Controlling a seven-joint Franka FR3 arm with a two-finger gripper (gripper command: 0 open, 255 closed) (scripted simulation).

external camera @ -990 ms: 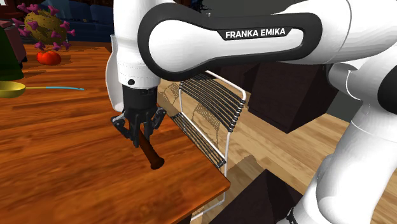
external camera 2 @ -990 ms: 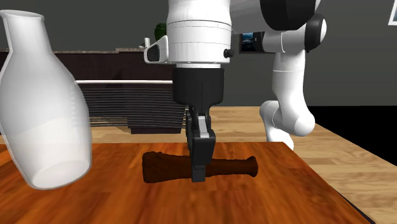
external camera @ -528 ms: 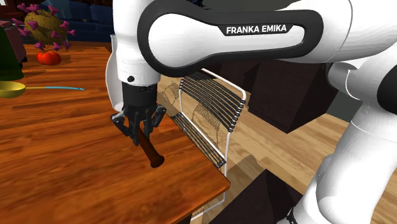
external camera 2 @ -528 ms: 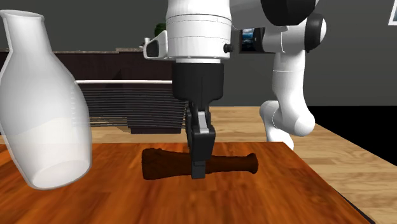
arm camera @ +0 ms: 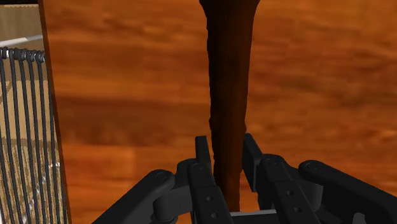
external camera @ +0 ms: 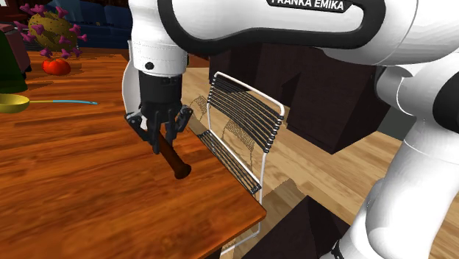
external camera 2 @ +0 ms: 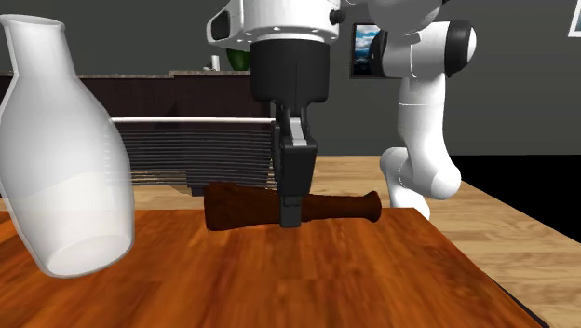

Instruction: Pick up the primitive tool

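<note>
The primitive tool (external camera: 177,166) is a dark brown club with a thick end and a thinner, flared handle. My gripper (external camera: 163,138) is shut on its middle and holds it roughly level, a little above the wooden table (external camera: 73,184). In the second exterior view the tool (external camera 2: 237,205) hangs clear of the table (external camera 2: 326,280), crosswise in the gripper (external camera 2: 290,212). The wrist view has the tool (arm camera: 229,76) running away from the gripper (arm camera: 227,151), both fingers pressed against it.
A wire-backed chair (external camera: 243,129) stands just past the table's near edge, beside the gripper. A tall white vase (external camera 2: 65,158) stands close in the second exterior view's left. A yellow spoon (external camera: 15,101), a red object (external camera: 57,66) and a spiky ball (external camera: 51,29) lie far off.
The gripper has risen with the tool clasped in it. The tool has left the tabletop and now hangs above it.
</note>
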